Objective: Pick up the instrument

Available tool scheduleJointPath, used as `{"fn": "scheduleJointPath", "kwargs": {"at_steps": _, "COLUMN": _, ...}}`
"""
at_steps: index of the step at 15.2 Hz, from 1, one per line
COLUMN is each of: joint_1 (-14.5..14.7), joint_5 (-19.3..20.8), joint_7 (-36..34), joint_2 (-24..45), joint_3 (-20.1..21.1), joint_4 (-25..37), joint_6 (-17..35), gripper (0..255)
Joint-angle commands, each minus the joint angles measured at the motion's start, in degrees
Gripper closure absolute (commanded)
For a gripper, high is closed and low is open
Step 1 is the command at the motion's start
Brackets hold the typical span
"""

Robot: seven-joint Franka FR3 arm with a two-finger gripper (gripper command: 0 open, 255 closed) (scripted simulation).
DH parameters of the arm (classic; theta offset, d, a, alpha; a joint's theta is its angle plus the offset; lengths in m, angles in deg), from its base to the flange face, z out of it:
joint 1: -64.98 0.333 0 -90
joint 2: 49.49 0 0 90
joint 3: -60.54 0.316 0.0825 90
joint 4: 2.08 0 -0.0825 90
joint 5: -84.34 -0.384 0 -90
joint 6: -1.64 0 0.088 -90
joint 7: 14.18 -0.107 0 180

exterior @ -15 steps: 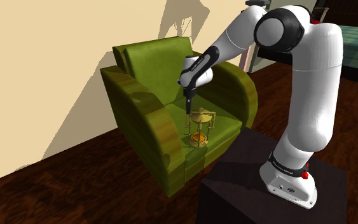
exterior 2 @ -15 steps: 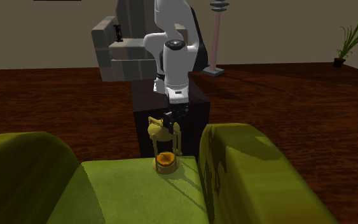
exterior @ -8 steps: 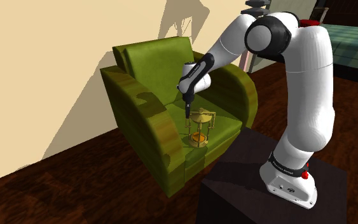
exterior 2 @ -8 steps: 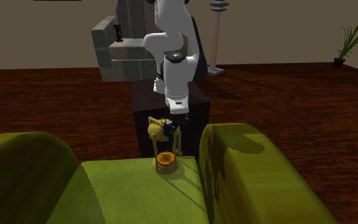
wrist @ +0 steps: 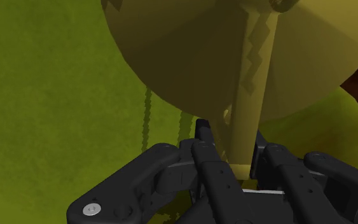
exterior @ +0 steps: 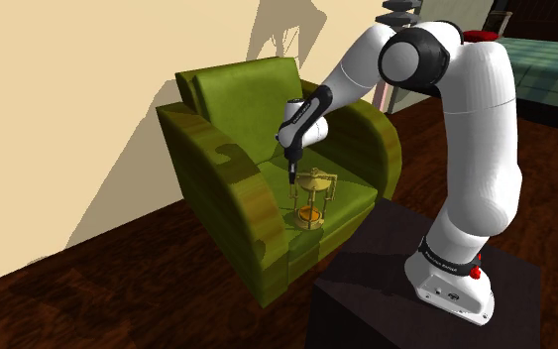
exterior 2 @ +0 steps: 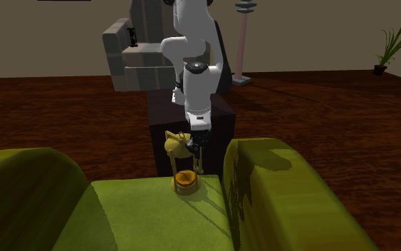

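Wrist view, jaws open around a post of the gold hourglass (wrist: 260, 76), green armchair (wrist: 56, 95) seat beneath, armrest (exterior 2: 277, 185) just beside.

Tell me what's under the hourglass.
The hourglass stands on the seat cushion of the green armchair, near its front edge. The patch of cushion directly beneath its round base is covered. The gripper hangs at its top.

No readable text, label, brand, number or sign anywhere in room. Dark band (exterior: 445, 261) round arm's foot carries faint pale marks, too small to make out. Instrument (exterior: 313, 198) on green armchair (exterior: 229, 188): no lettering legible on its frame. Wall, floor, black stand (exterior: 366, 288): nothing legible.
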Motion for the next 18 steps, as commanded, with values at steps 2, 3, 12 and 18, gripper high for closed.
{"fn": "scheduleJointPath", "kwargs": {"at_steps": 2, "joint_1": -0.05, "joint_5": 0.01, "joint_7": 0.03, "joint_2": 0.07, "joint_3": -0.05, "joint_4": -0.02, "joint_6": -0.02, "gripper": 255}}
{"fn": "scheduleJointPath", "kwargs": {"at_steps": 3, "joint_1": -0.05, "joint_5": 0.01, "joint_7": 0.02, "joint_2": 0.11, "joint_3": -0.04, "joint_4": 0.00, "joint_6": -0.01, "gripper": 255}}
{"fn": "scheduleJointPath", "kwargs": {"at_steps": 12, "joint_1": 0.61, "joint_5": 1.09, "joint_7": -1.05, "joint_2": -5.05, "joint_3": -0.67, "joint_4": -0.35, "joint_6": -4.78, "gripper": 255}}
{"fn": "scheduleJointPath", "kwargs": {"at_steps": 18, "joint_1": 0.86, "joint_5": 1.86, "joint_7": -1.65, "joint_2": -8.46, "joint_3": -1.05, "joint_4": 0.10, "joint_6": -8.59, "gripper": 255}}
